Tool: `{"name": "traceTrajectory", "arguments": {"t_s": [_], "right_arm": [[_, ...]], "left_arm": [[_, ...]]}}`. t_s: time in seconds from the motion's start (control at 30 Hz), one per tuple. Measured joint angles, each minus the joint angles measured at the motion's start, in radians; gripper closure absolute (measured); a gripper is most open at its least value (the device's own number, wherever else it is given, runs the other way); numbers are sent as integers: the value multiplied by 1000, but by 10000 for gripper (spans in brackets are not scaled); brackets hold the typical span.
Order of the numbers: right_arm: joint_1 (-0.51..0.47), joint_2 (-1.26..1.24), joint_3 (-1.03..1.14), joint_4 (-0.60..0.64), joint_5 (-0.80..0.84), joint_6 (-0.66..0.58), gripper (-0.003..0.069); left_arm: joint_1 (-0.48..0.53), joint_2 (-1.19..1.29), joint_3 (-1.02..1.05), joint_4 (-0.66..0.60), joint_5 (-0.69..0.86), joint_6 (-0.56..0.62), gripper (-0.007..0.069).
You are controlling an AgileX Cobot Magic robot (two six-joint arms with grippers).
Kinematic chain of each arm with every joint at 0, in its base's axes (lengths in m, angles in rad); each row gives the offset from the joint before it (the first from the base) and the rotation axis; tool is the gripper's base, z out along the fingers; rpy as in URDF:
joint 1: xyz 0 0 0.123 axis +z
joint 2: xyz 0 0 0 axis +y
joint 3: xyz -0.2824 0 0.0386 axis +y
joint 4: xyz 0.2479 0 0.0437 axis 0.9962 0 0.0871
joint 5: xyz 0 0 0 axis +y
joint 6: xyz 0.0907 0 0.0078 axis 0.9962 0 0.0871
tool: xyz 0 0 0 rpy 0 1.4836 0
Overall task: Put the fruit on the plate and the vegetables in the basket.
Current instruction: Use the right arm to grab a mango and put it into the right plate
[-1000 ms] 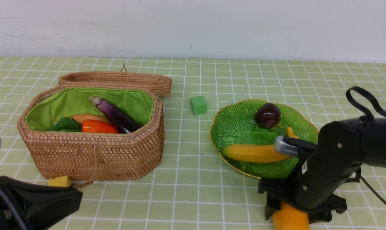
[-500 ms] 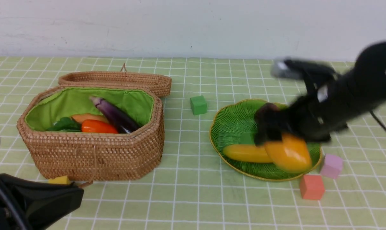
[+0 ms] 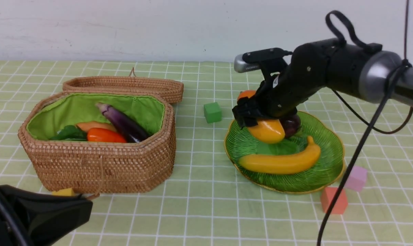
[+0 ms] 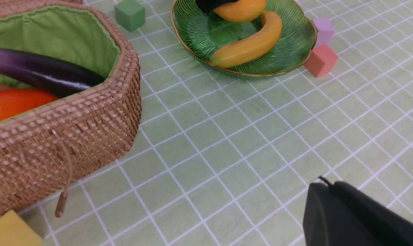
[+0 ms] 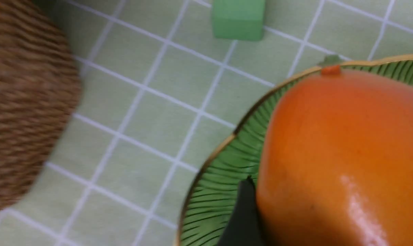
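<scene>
A table [image 3: 206, 212] covered by a green checked cloth is seen. On it are set the basket [image 3: 100, 164], its lid [image 3: 124, 85], the plate [image 3: 329, 160], and green [image 3: 212, 112], pink [image 3: 356, 178], orange [image 3: 334, 200] and yellow [image 3: 63, 193] cubes.

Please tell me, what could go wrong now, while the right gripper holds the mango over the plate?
1. The mango hangs above the plate's far-left part, close to the dark round fruit. If the right gripper releases here, the mango may bump that fruit or roll toward the rim.
2. The banana lies just in front; a rolling mango could push it toward the near edge.
</scene>
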Motion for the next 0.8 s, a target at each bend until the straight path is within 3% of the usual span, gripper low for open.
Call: {"name": "traceTrajectory", "arguments": {"t_s": [0.27,0.5,0.67,0.8], "right_arm": [[-11,13,-5,-101,-23,97,70],[-11,-33,-5,-117,40,111,70],[-11,-128,-5,-118,134,118,104],[-11,-208,-13,-147,164,120,179]], "left_arm": [[0,0,0,0,0,5,634],[0,0,0,0,0,22,633],[0,0,0,11,0,23,633],[0,-1,0,22,0,23,632]]}}
